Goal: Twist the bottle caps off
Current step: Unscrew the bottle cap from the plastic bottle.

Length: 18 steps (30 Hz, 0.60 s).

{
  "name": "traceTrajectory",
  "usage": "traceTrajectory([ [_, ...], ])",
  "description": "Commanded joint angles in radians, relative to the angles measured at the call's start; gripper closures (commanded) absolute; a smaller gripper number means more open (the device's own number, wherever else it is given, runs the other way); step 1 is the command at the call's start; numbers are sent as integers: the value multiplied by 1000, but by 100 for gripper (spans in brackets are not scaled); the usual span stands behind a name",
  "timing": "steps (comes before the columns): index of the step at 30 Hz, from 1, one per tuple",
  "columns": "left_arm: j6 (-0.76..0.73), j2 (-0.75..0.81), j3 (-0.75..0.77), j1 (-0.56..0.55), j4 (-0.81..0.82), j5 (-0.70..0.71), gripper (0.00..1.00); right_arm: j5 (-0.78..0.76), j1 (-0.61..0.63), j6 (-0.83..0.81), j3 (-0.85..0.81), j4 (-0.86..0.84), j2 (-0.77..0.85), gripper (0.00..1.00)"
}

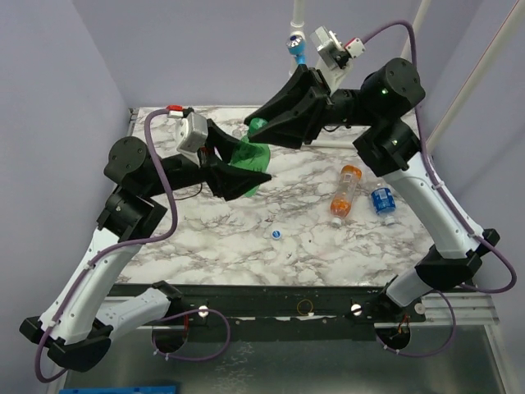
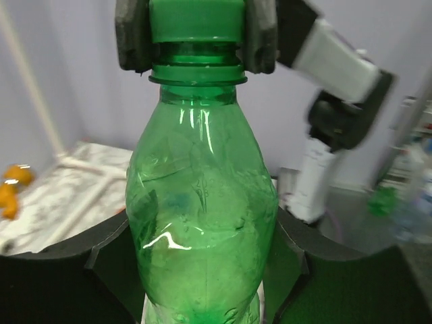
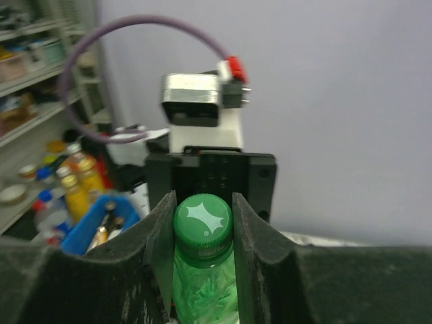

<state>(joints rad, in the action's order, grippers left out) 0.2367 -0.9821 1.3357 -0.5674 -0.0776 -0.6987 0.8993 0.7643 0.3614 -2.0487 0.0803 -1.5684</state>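
The green bottle (image 1: 248, 156) is held in the air over the back middle of the marble table (image 1: 230, 246). My left gripper (image 1: 244, 176) is shut on its body; its black fingers (image 2: 101, 253) flank the bottle (image 2: 202, 223) in the left wrist view. My right gripper (image 1: 264, 127) is shut on the bottle's green cap (image 3: 202, 219), its pads (image 3: 162, 236) pressed on both sides. The cap (image 2: 196, 20) sits on the neck, clamped by the right fingers (image 2: 131, 40). A small whitish-blue loose cap (image 1: 276, 234) lies on the table.
An orange bottle (image 1: 345, 190) and a clear bottle with a blue label (image 1: 382, 201) lie on the table's right side. White pipes (image 1: 472, 82) stand at the back right. Pale lavender-grey walls enclose the back and the left.
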Motion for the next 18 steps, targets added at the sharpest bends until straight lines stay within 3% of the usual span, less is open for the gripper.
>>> traceTrajectory([
  [1, 200, -20, 34, 1, 62, -344, 100, 541, 15, 329, 95, -427, -27, 99],
  [3, 234, -24, 31, 0, 65, -431, 100, 588, 9, 473, 140, -618, -35, 99],
  [6, 226, -17, 23, 1, 64, -454, 100, 603, 2, 495, 133, -621, -47, 99],
  [7, 212, -13, 18, 1, 63, -441, 100, 594, -6, 478, 127, -589, -46, 95],
  [9, 173, -5, 10, 2, 50, -387, 100, 534, -26, 374, 100, -442, -31, 55],
  [12, 73, 10, -8, 1, 22, -255, 100, 246, -37, 51, -21, 20, -13, 20],
  [14, 4, 18, -23, 1, 0, -155, 100, 56, -40, -28, -80, 156, -16, 3],
  [18, -102, 31, -62, 1, -6, 75, 100, -219, -39, -76, -146, 265, -25, 0],
])
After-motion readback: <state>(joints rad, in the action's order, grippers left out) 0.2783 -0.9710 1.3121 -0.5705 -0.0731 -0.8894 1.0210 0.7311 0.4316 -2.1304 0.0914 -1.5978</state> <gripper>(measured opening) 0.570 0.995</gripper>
